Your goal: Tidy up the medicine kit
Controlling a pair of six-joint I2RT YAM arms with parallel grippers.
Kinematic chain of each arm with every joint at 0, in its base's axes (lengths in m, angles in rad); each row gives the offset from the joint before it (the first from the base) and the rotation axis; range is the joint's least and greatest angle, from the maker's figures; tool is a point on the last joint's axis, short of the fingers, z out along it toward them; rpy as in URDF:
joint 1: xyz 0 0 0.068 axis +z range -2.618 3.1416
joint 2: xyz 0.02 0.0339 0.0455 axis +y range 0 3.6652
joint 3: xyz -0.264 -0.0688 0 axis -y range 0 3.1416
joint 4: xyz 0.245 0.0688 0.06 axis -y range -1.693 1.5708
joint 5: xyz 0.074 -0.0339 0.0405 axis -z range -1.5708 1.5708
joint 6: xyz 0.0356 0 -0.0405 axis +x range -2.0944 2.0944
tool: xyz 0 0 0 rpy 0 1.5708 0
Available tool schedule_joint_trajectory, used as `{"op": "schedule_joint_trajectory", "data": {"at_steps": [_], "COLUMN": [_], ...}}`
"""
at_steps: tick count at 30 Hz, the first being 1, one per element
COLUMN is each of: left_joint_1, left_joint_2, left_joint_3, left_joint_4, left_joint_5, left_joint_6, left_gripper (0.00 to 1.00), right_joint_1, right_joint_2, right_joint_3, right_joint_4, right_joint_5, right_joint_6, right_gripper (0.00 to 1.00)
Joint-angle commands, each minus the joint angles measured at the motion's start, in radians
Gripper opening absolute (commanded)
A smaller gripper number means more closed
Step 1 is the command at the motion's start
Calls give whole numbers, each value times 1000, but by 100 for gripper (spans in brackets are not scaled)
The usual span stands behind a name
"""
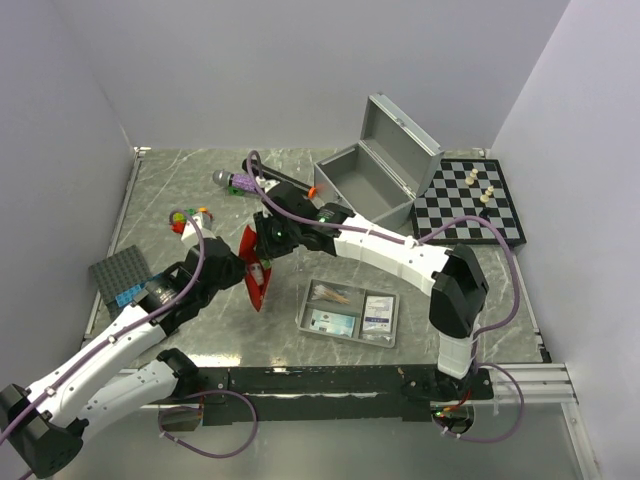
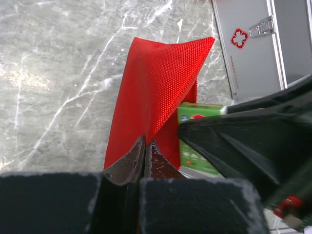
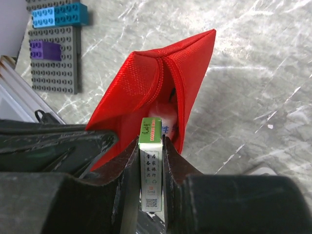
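The red pouch (image 1: 256,283) is held up above the table with its mouth open. My left gripper (image 2: 146,144) is shut on the rim of the pouch's (image 2: 156,83) mouth. My right gripper (image 3: 150,142) is shut on a small green-and-white medicine box (image 3: 150,168) whose tip is at the mouth of the pouch (image 3: 146,83); a white item with blue print shows inside. The same box (image 2: 197,141) appears beside the pouch in the left wrist view. The silver-grey case (image 1: 368,187) stands open behind, lid up. The grey divided tray (image 1: 302,322) with several packets lies in front.
A chessboard (image 1: 470,205) with a few pieces lies at the back right. A dark studded plate (image 1: 118,275) with blue and purple bricks sits at the left. A purple-and-silver object (image 1: 235,182) and small colourful pieces (image 1: 187,217) lie at the back left. White walls enclose the table.
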Motion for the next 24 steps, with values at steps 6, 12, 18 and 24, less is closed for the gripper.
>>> {"op": "schedule_joint_trajectory", "data": {"at_steps": [6, 12, 18, 24], "left_joint_1": [3, 2, 2, 3], "left_joint_2": [1, -8, -13, -23], "left_joint_3": [36, 27, 21, 19], "left_joint_4": [67, 61, 53, 30], "left_joint_5": [45, 39, 28, 0], "left_joint_6": [-34, -36, -33, -11], "left_gripper": [1, 1, 1, 1], "right_joint_1": [-4, -4, -3, -1], "right_joint_2": [23, 23, -35, -216], "right_joint_3": [95, 125, 98, -73], "right_joint_4": [-31, -49, -60, 15], "right_joint_5": [3, 14, 40, 90], "right_joint_6": [20, 22, 8, -29], "right_gripper": [40, 58, 59, 59]}}
